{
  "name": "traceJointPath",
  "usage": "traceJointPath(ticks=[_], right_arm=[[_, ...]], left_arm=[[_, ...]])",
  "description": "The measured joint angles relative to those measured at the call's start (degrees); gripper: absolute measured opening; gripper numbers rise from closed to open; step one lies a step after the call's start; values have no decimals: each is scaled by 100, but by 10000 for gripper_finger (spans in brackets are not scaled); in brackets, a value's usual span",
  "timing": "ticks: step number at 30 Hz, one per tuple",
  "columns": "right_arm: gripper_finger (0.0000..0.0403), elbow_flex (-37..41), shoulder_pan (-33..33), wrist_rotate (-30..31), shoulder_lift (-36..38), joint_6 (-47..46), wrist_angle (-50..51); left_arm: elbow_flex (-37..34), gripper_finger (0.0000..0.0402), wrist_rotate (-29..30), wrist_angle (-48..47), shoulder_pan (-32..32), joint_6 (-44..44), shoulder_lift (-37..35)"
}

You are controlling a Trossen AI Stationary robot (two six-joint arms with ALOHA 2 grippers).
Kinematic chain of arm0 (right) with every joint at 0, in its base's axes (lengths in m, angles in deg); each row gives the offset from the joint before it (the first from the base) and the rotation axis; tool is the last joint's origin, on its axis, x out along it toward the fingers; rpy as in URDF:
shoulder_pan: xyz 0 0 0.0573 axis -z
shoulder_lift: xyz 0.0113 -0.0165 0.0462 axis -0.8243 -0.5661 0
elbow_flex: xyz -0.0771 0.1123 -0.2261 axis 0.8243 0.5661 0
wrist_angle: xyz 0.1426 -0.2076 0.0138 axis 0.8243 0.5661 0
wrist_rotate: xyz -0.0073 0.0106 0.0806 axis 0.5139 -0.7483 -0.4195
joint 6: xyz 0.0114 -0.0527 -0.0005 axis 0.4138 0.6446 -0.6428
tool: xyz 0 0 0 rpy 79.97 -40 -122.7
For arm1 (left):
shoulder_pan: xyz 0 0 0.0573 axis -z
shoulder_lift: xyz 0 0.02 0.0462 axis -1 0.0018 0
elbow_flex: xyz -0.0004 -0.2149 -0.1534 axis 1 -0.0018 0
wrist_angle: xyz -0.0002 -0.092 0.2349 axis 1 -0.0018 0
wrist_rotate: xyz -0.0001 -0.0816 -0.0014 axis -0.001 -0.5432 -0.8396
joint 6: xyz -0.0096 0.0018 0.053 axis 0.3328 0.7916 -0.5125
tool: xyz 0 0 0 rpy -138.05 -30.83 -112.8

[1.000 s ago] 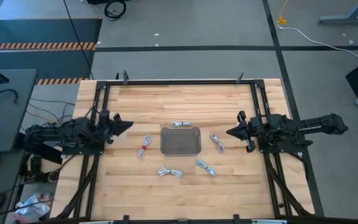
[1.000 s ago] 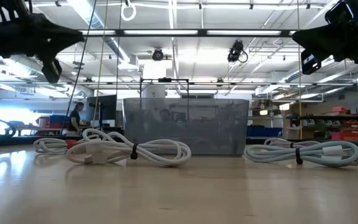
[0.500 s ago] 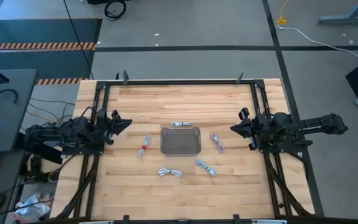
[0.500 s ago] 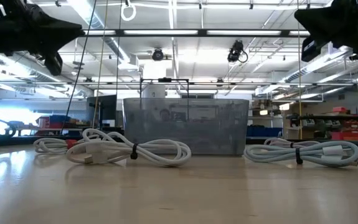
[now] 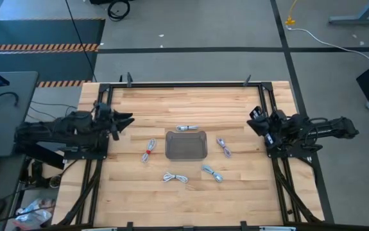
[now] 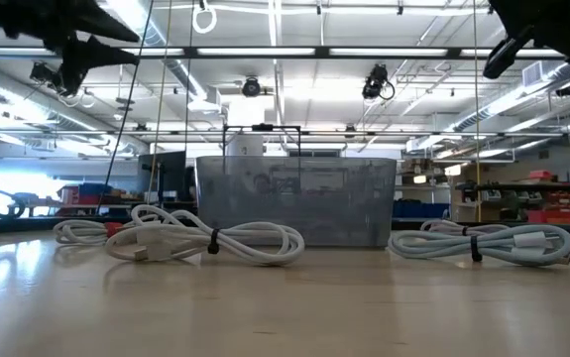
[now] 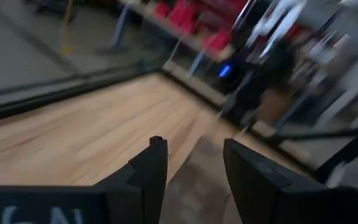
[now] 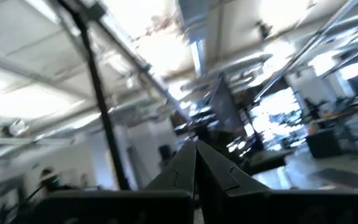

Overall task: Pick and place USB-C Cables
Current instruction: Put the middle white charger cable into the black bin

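The left gripper (image 7: 194, 165) had its two dark fingers (image 7: 150, 168) apart, with bare wood showing in the gap between them and nothing held. Seen from above, this gripper (image 5: 125, 120) hung over the table's left side, at about ten o'clock from the grey tray (image 5: 187, 145), its tips aimed toward the middle of the table.

The right gripper (image 8: 195, 163) had its fingers pressed together, tips meeting in a point and holding nothing; its camera looked up at ceiling lights. In the high view it (image 5: 256, 122) sat at the table's right edge, at about two o'clock from the tray, well apart from every cable.

The tray stood at the middle of the wooden table (image 5: 133, 192). Five coiled cable bundles lay loose on the wood around it, none inside. One bundle (image 5: 187, 128) lay at twelve o'clock, just beside the tray's far rim. The bundle with the red bit (image 5: 149, 150) lay at nine o'clock. Another (image 5: 224, 147) lay at three o'clock, near the tray. One (image 5: 212, 172) lay at about five o'clock and the last (image 5: 175, 178) at about seven o'clock. In the low view, two white coils (image 6: 215, 241) (image 6: 483, 241) lay flat in front of the tray (image 6: 296, 201).
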Motion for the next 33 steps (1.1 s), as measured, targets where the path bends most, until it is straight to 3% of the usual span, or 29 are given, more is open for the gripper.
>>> traceJointPath(ticks=[6, 10, 15, 26, 33], right_arm=[[12, 0, 2, 607, -2, -17, -194], [12, 0, 2, 639, -2, -16, -403], [12, 0, 2, 602, 0, -15, -585], [12, 0, 2, 200, 0, -338, -847], [12, 0, 2, 40, 2, -371, -1110]], left_arm=[[1706, 147, 32, -1703, 0, 245, 1890], [2598, 152, 12, -2919, 15, 665, 3096], [3341, 171, -179, -3742, 20, 993, 4267], [3554, 209, -955, -4253, 89, 2379, 5829], [3553, 215, -1068, -4483, 249, 3036, 6497]])
